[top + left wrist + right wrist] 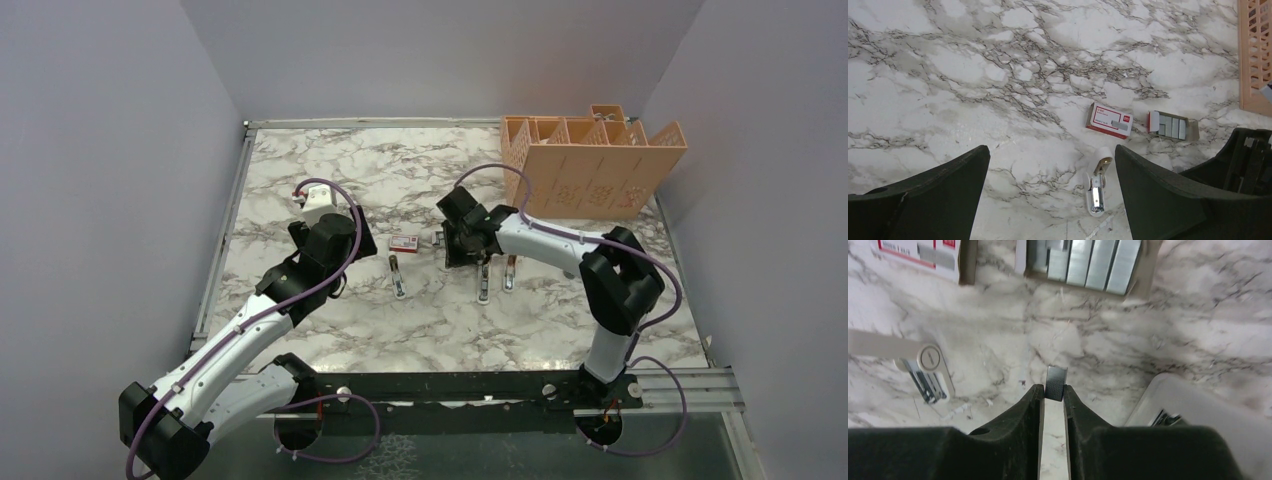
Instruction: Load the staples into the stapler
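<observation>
My right gripper (1053,390) is shut on a short silvery strip of staples (1056,379), held just above the marble. Beyond it lies the flat grey tray (1088,262) with more staples, and left of that the red-and-white box (918,254). One white stapler (923,367) lies open to the left of the right gripper, and another white stapler (1198,407) sits close on its right. My left gripper (1052,200) is open and hovers to the left of the left stapler (1098,182), touching nothing. From above, the right gripper (462,262) is just in front of the tray (438,238).
An orange perforated organiser (590,165) stands at the back right of the marble table (330,160). Two stapler pieces (484,283) (510,272) lie side by side under the right arm. Grey walls enclose three sides.
</observation>
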Available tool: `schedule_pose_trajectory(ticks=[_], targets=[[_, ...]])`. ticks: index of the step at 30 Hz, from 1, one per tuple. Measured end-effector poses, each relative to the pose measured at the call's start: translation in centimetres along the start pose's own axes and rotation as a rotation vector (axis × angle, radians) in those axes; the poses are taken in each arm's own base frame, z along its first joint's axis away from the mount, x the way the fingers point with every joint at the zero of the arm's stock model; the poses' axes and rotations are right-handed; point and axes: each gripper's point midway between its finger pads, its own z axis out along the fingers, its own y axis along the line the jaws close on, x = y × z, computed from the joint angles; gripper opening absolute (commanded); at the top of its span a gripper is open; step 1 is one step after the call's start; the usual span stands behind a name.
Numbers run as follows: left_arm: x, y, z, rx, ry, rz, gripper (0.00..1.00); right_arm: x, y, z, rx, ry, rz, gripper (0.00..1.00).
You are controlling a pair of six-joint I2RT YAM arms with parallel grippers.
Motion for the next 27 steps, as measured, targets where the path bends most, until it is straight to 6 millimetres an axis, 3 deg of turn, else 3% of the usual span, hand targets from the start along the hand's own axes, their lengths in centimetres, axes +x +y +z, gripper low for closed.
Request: schedule_pose_trajectory(ticks=[7, 12, 27], targets=[[0.0, 0.0, 0.0, 0.000, 0.000, -0.001, 0.95, 5.1, 2.8, -0.7, -0.057, 0.076, -0.044, 0.25], [0.0, 0.0, 0.0, 0.000, 0.000, 0.000, 0.95, 8.2, 3.5, -0.5, -0.065, 0.126, -0.060, 0.26], [0.0, 0.0, 0.0, 0.000, 0.000, -0.001, 0.95, 8.1, 3.5, 0.1, -0.031, 0.136, -0.053, 0.41]])
